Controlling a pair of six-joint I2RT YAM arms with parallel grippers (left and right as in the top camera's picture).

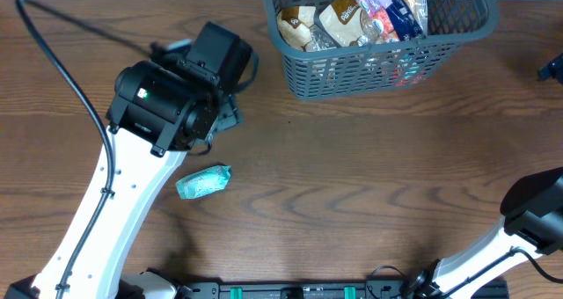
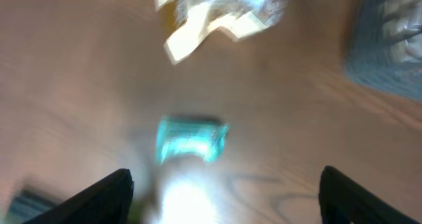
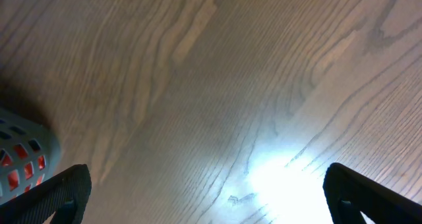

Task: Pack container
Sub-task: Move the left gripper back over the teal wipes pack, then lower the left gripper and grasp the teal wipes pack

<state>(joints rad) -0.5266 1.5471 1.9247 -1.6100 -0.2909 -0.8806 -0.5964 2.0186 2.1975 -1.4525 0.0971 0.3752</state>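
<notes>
Your right wrist camera: wood-grain table (image 3: 198, 72) fills most of view. Right gripper (image 3: 214, 194) spread wide, dark fingertips (image 3: 62, 194) in bottom corners, only table surface between them. Bright glare patch (image 3: 283, 178) on wood near tip at right of frame. Container (image 3: 23, 141) corner at left edge, just above other tip. Red item (image 3: 13, 178) shows through its slots. Tip is apart from container.

Left arm (image 1: 110, 189) stretches up, left of the container (image 1: 369, 70), left gripper (image 2: 225, 178) spread wide. Right arm (image 1: 528, 215) tucked well below it, right gripper (image 3: 206, 174) wide too.
</notes>
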